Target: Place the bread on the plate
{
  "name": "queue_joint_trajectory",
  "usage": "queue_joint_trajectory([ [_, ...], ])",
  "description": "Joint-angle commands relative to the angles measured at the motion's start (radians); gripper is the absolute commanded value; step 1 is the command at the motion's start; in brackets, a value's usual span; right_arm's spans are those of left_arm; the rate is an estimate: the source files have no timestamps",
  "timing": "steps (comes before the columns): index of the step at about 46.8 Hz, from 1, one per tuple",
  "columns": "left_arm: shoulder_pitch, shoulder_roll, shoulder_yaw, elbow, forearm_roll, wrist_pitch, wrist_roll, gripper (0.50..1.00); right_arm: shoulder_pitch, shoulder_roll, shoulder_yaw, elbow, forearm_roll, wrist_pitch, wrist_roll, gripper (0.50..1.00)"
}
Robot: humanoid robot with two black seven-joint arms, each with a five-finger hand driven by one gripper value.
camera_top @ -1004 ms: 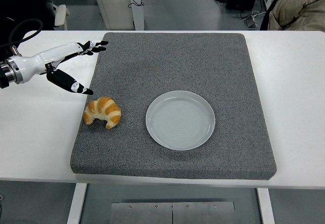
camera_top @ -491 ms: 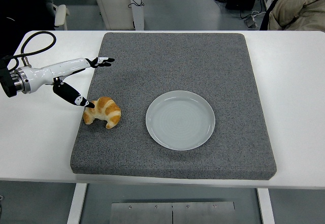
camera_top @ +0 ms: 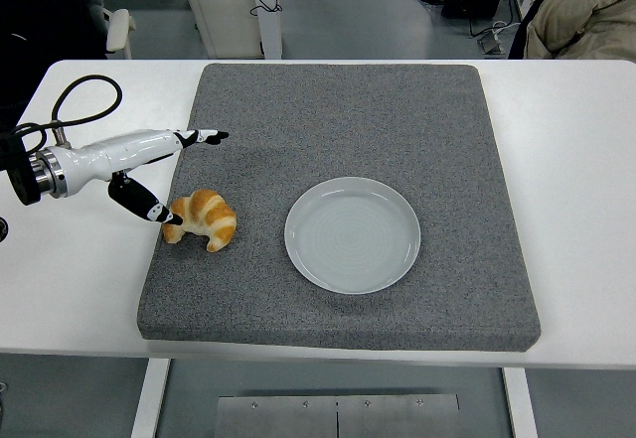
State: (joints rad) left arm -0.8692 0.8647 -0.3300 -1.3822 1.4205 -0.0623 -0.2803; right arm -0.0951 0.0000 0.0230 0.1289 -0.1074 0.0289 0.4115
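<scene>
The left hand has dropped lower and slid toward the near edge since a second ago, and its thumb tip now hovers above the bread's left end where before it hung well clear. The fingers stay spread wide: the long ones point out over the mat beyond the bread, the thumb angles down to the pastry, and nothing is pinched between them yet. Out from there, the white forearm runs back to the left edge with its black cable looping above. The bread, a golden croissant, lies near the left border of the grey mat, well apart from the empty plate at the middle. The white table shows around it. The danger here, I'd say: with the thumb still above the bread and the other fingers so far off, closing could shove the croissant sideways rather than trap it.
</scene>
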Motion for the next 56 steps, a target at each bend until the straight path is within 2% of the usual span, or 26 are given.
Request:
queue_joint_trajectory([
  [1,0.001,-0.010,0.019,0.000,0.003,0.012,-0.003,0.978,0.000,0.000,0.000,0.000,0.000,0.000,0.000,1.000],
  [15,0.015,-0.021,0.026,0.002,0.017,0.044,-0.004,0.977,0.000,0.000,0.000,0.000,0.000,0.000,0.000,1.000],
  [36,0.044,-0.056,0.062,0.026,0.049,0.133,-0.002,0.974,0.000,0.000,0.000,0.000,0.000,-0.001,0.001,1.000],
  [51,0.044,-0.084,0.074,0.055,0.048,0.136,-0.002,0.972,0.000,0.000,0.000,0.000,0.000,-0.001,0.001,1.000],
  [56,0.044,-0.085,0.075,0.057,0.049,0.136,-0.002,0.936,0.000,0.000,0.000,0.000,0.000,0.000,0.000,1.000],
])
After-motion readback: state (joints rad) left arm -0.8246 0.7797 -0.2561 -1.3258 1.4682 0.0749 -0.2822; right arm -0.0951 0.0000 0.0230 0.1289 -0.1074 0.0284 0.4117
